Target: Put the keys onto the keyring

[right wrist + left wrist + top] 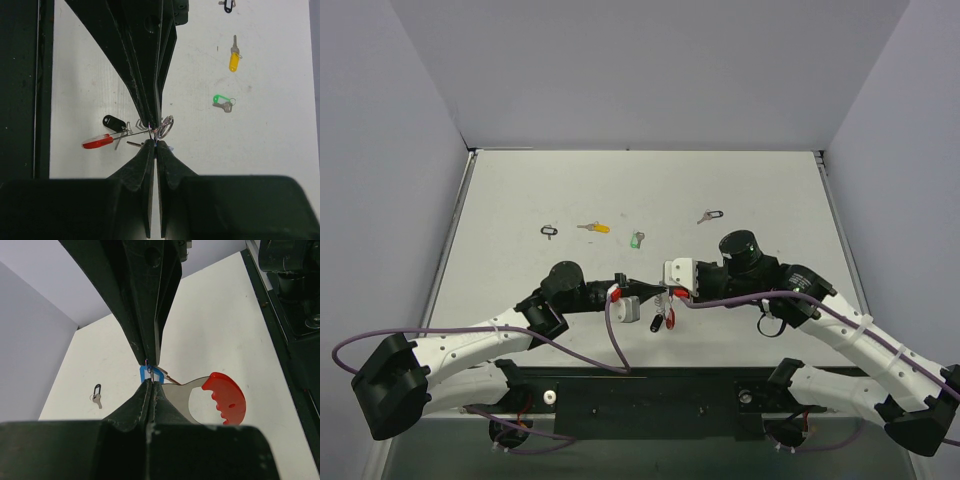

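Both grippers meet over the table's near middle. My right gripper is shut on the thin wire loop of a blue-tagged key (pixel 158 374). My left gripper is shut on the silver keyring (pixel 168 126). From the keyring hang the red curved tag (pixel 669 319) (pixel 228 398) (pixel 97 142) and a black-tagged key (pixel 114 122). Loose on the table farther back lie a yellow-tagged key (pixel 596 228) (pixel 233 59), a green-tagged key (pixel 637 240) (pixel 222 102) and a key with a black tag (pixel 710 215).
A small black loop tag (pixel 550 231) (pixel 97 393) lies at the back left. Grey walls close in the white table (pixel 760 190) on three sides. The black base rail (pixel 650 390) and purple cables run along the near edge.
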Tool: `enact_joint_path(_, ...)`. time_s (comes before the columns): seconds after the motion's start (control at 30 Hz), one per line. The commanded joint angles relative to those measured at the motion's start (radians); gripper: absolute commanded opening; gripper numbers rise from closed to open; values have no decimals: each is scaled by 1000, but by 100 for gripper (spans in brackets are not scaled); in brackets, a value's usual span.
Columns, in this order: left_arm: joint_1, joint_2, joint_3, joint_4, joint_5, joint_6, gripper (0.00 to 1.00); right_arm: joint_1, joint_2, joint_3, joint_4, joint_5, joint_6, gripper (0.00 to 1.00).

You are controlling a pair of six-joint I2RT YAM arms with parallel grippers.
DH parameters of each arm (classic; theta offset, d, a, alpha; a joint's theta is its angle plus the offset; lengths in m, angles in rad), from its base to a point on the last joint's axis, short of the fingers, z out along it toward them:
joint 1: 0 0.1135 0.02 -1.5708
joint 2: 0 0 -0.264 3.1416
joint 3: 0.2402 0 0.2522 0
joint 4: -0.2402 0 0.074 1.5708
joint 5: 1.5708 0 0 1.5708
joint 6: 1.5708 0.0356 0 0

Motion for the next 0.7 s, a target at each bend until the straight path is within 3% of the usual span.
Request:
enact_joint_path(0.0,-3,-12,42,37,35,11,0,-20,9,3,59,-30,57,0)
enact_joint_path(0.67,-4,-17,37,45,30,11,0,-67,21,-2,85,-74,155,0)
